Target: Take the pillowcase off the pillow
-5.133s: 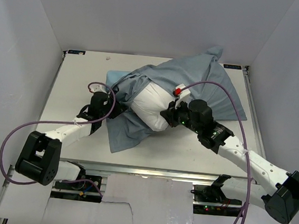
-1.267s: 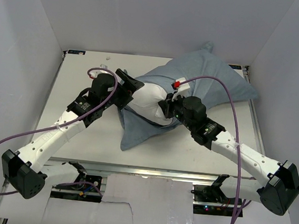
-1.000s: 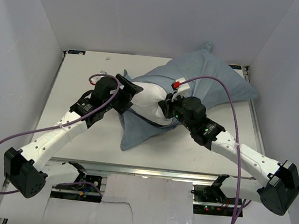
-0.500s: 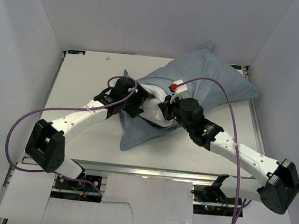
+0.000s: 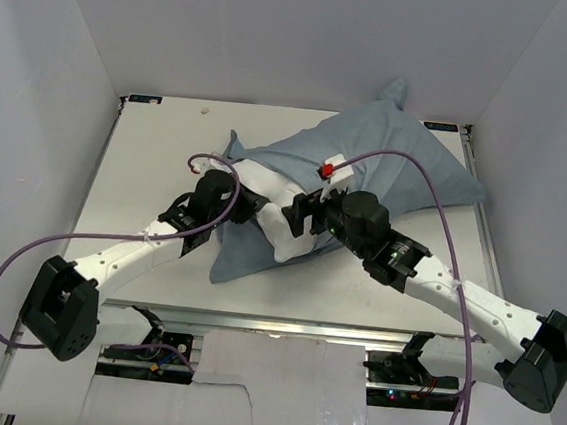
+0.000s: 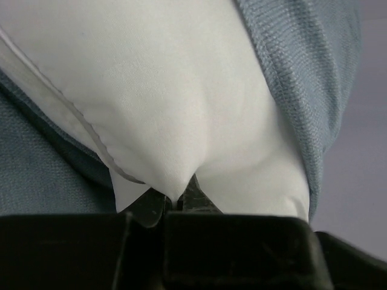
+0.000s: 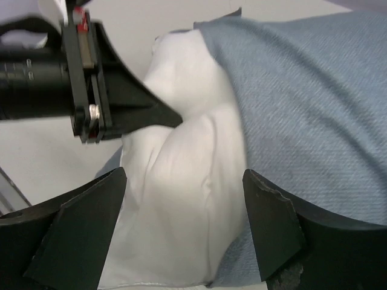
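**Between the two claws: pillow end poking out of its cover**

Right at the left claw, the fingers were squeezed together with a fold of the white pillow nipped between them. The fabric puckered into a little point right at the tips, so that one definitely had hold of the pillow and not the cover.

Across from it, the right claw was spread wide with nothing in its grip. The bare white end of the pillow bulged up between and just ahead of its two fingers. I couldn't tell whether either finger was actually touching the fabric.

The pillowcase was showing only its plain grey-blue side. From the right claw's view it covered the pillow on the right-hand side, with its edge running just past the right finger. From the left claw's view, grey-blue cloth sat on both sides of the pinched white bit. The rest of the covered pillow lay on the worktop, stretching away beyond the right claw toward the far corner.
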`<action>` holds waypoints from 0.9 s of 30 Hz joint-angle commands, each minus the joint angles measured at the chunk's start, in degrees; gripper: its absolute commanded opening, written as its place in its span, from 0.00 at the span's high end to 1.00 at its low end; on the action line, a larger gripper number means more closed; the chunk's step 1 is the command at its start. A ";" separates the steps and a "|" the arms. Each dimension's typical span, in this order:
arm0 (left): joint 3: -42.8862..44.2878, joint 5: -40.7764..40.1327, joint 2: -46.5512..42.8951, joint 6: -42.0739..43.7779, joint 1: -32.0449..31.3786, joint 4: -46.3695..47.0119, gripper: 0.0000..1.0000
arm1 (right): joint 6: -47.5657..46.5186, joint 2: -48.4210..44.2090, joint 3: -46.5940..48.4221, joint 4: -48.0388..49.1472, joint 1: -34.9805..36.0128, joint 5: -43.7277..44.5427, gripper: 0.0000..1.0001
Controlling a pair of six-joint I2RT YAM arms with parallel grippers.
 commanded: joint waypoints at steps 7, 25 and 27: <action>-11.15 4.07 -7.72 15.92 0.01 15.23 1.00 | -12.09 10.62 27.70 -10.85 -0.63 -2.07 0.16; -15.03 5.66 -12.73 18.56 0.01 17.95 1.00 | -19.67 55.21 63.75 -29.84 -6.69 -15.61 0.21; -14.94 5.57 -13.44 18.65 0.01 17.95 1.00 | -19.32 56.28 63.32 -29.32 -7.66 -16.82 0.37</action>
